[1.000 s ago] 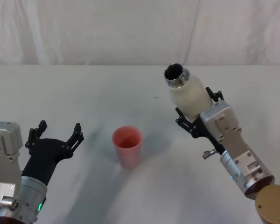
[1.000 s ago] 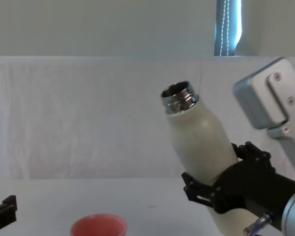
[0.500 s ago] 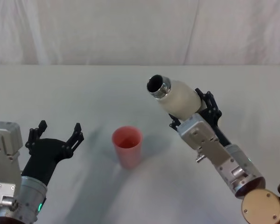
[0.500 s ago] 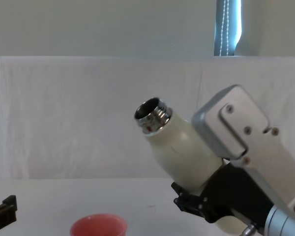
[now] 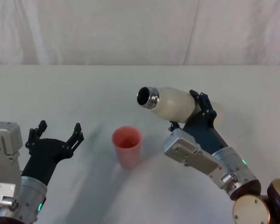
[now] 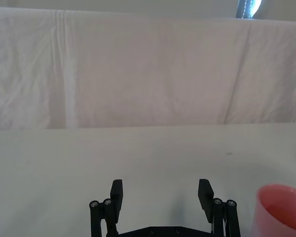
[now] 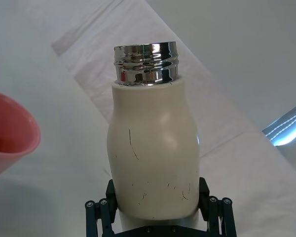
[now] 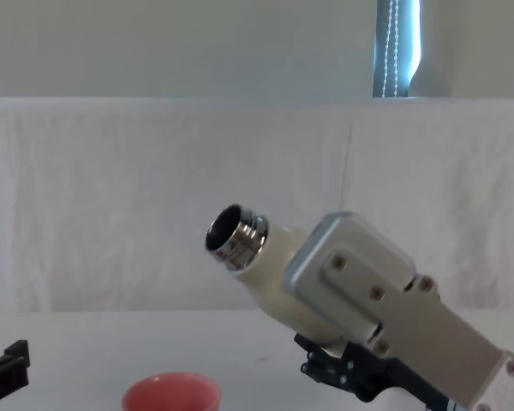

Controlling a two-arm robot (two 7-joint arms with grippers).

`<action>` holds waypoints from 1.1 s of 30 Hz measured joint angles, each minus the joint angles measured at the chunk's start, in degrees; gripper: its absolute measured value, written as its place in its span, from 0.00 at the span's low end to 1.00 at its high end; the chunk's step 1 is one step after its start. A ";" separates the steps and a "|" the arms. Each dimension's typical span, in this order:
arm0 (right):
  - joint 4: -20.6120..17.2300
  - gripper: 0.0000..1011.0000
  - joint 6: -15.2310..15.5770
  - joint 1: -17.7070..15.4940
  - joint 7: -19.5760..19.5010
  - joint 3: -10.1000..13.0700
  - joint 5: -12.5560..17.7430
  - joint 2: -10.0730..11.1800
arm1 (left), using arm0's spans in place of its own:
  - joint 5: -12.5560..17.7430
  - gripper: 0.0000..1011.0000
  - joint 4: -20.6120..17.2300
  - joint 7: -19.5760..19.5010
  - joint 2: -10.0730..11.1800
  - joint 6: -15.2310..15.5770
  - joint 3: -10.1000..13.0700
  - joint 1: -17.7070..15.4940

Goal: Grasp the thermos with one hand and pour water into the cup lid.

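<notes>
**Tip the thermos slowly, mouth over the cup lid**

Your right pincer (image 5: 203,112) is clamped on the body of the thermos (image 5: 175,103), which it holds in the air, tilted about halfway to level with the chrome neck pointing toward your left. The cup lid (image 5: 127,146) stands upright on the table (image 5: 84,88), below and a little to the left of the open mouth. No water is visible leaving the neck.

To pour well, bring the mouth directly above the pink rim before you tilt further; as it sits, a stream would likely land near the rim's edge or just short of it. Roll the wrist in small steps, because the cup lid is narrow and light and a sudden gush could overshoot or topple it. Keep the grip firm on the matte body so the thermos does not slip as its weight shifts.

Your left pincer (image 5: 56,139) rests low at the left with its fingers spread apart, holding nothing, well apart from the cup lid.

The table is covered in plain white cloth, and a wrinkled white cloth backdrop (image 5: 130,32) hangs behind it.
</notes>
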 joint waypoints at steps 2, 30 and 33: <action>0.32 0.96 0.31 0.23 -0.78 -0.55 -1.81 0.28 | 0.00 0.99 0.00 0.00 0.00 0.00 0.00 0.00; 4.29 0.96 3.02 3.11 -7.75 -5.59 -15.50 2.53 | 0.00 0.99 0.00 0.00 0.00 0.00 0.00 0.00; 4.58 0.96 3.20 3.51 -7.80 -6.10 -16.27 2.82 | 0.00 0.99 0.00 0.00 0.00 0.00 0.00 0.00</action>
